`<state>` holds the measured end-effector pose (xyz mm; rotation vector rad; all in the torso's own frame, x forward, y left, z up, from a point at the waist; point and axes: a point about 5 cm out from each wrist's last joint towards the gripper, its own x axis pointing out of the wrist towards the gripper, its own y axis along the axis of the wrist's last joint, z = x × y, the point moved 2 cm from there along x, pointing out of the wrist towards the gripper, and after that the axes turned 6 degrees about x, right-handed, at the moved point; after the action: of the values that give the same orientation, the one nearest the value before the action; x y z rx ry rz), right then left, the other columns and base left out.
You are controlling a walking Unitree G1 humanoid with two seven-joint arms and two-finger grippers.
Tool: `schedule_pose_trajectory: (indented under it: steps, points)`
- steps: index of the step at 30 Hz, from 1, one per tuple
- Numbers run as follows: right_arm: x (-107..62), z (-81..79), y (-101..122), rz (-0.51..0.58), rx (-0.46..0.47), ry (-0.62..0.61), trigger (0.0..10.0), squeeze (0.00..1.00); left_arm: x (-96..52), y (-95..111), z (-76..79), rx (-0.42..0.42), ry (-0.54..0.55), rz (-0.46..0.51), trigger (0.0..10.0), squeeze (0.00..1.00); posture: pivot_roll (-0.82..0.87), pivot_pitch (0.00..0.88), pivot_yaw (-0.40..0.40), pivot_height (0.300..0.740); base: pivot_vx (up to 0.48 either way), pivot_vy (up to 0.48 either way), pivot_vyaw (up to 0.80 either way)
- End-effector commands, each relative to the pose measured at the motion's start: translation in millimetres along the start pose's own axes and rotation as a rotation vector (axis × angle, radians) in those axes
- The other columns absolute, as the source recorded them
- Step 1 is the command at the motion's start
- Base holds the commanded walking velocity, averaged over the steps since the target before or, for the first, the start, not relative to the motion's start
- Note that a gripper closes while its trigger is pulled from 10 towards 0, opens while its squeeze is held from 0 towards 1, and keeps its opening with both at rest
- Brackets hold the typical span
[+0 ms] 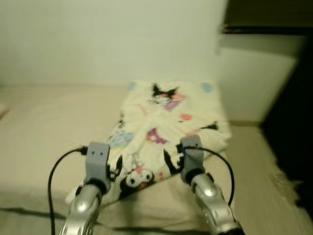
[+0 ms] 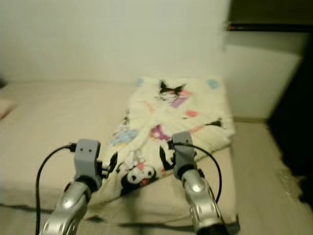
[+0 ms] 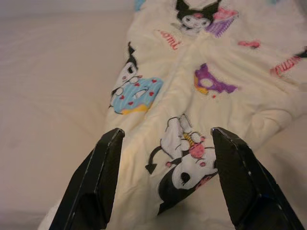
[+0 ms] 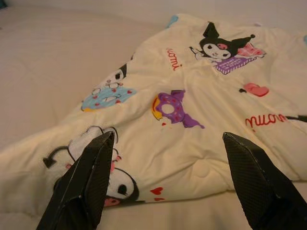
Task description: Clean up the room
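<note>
Both grippers hang above the near end of a cream cartoon-print blanket (image 1: 166, 129), each with its two black fingers spread wide and holding nothing. The left gripper (image 3: 165, 158) is poised over the blanket's near tip, where a black-and-white character is printed; that tip lies just ahead of and between its fingers, not touching either one. The right gripper (image 4: 168, 163) sits beside it, a little further along the same end, with a raised fold of the cloth between its fingers and a purple doughnut print just beyond.

Outward from both grippers the blanket runs away towards the wall (image 1: 98, 39), crumpled and widening, lying loose on the beige bed (image 1: 44, 127). To the left of the grippers the mattress is bare; to the right the bed's edge drops to a pale floor (image 1: 254, 161) and a dark area that is too dim to read.

The step in hand looks like the approach for tidying the blanket. The next move probably calls for lowering both grippers onto the near edge and closing on the cloth at two separate points, taking enough thickness that the soft fabric does not slip out.
</note>
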<state>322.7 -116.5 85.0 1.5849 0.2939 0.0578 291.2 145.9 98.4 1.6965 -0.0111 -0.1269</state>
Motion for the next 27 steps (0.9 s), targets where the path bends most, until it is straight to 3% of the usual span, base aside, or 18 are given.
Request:
schedule_pose_trajectory:
  steps: [1, 12, 27]
  points:
    - [0.1, -5.3, -2, -0.009, 0.045, 0.004, 10.0, 0.00, -3.7, -8, -3.2, 0.008, 0.005, -0.035, 10.0, 0.00, -0.06, 0.122, 0.016, 0.740, 0.000, 0.000, 0.00]
    - [0.3, -1.1, -1, -0.008, 0.050, -0.026, 10.0, 0.00, -1.3, -4, 4.8, 0.026, -0.053, -0.023, 10.0, 0.00, -0.06, 0.132, 0.026, 0.740, 0.000, 0.000, 0.00]
    - [-2.0, 1.1, -1, -0.011, 0.055, -0.045, 10.0, 0.00, -2.4, -4, 8.3, 0.067, -0.065, -0.026, 10.0, 0.00, -0.06, 0.136, 0.027, 0.740, 0.000, -0.359, 0.00]
